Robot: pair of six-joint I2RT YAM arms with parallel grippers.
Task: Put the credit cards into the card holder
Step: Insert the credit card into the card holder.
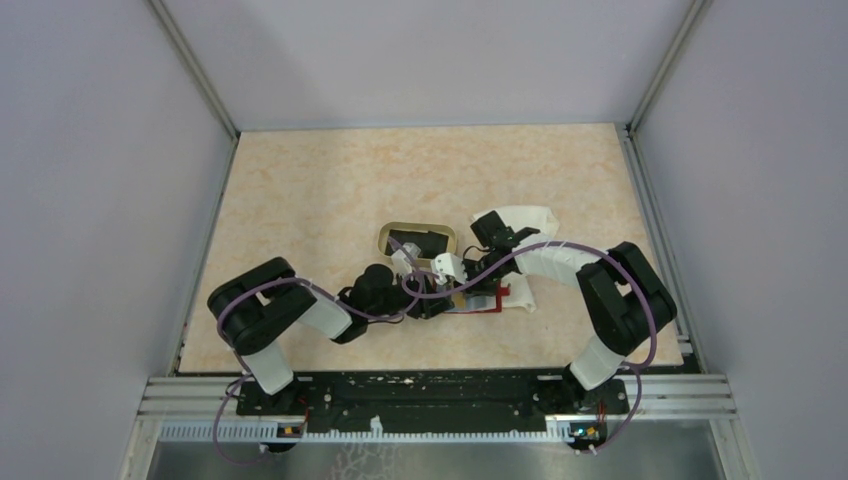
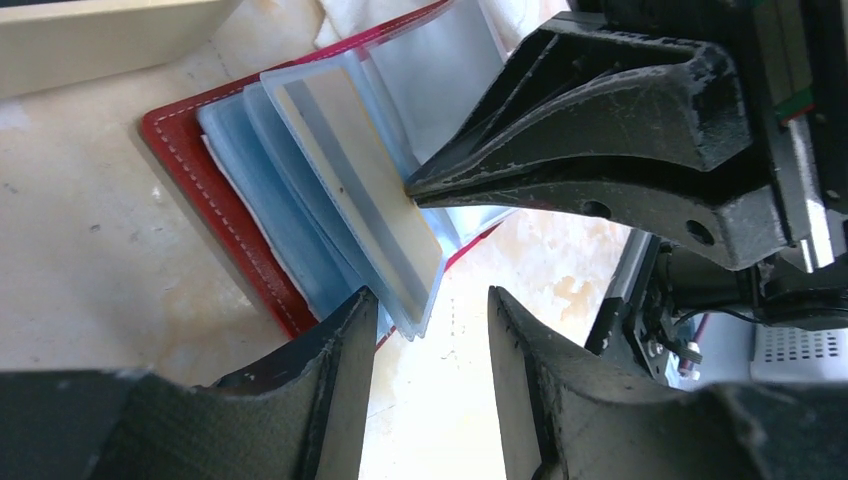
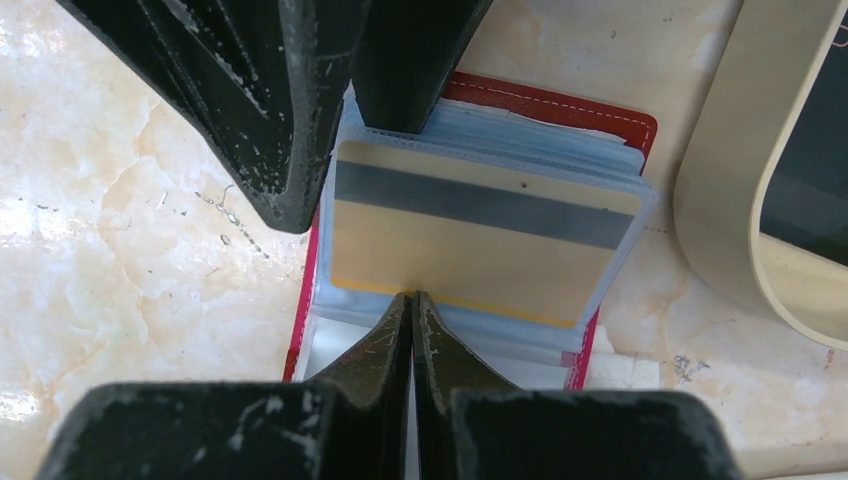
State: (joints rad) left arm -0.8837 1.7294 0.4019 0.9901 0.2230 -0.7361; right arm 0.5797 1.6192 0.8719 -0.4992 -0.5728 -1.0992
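The red card holder (image 3: 560, 103) lies open on the table, its clear sleeves fanned up. A yellow credit card (image 3: 470, 245) with a dark stripe sits in the top sleeve (image 2: 350, 190). My right gripper (image 3: 413, 298) is shut with nothing between its fingers, and its tips press on the card's near long edge (image 2: 412, 190). My left gripper (image 2: 430, 310) is open, its fingers (image 3: 275, 120) standing on either side of the sleeves' far corner without squeezing it. More black credit cards (image 3: 812, 170) lie in the tan tray. From above, both grippers (image 1: 452, 290) meet over the holder (image 1: 497, 297).
The tan oval tray (image 3: 715, 200) stands just behind and left of the holder (image 1: 392, 232). A white cloth (image 1: 522, 218) lies behind the right arm, with a piece under the holder (image 3: 610, 372). Grey walls enclose the marbled table (image 1: 300, 200).
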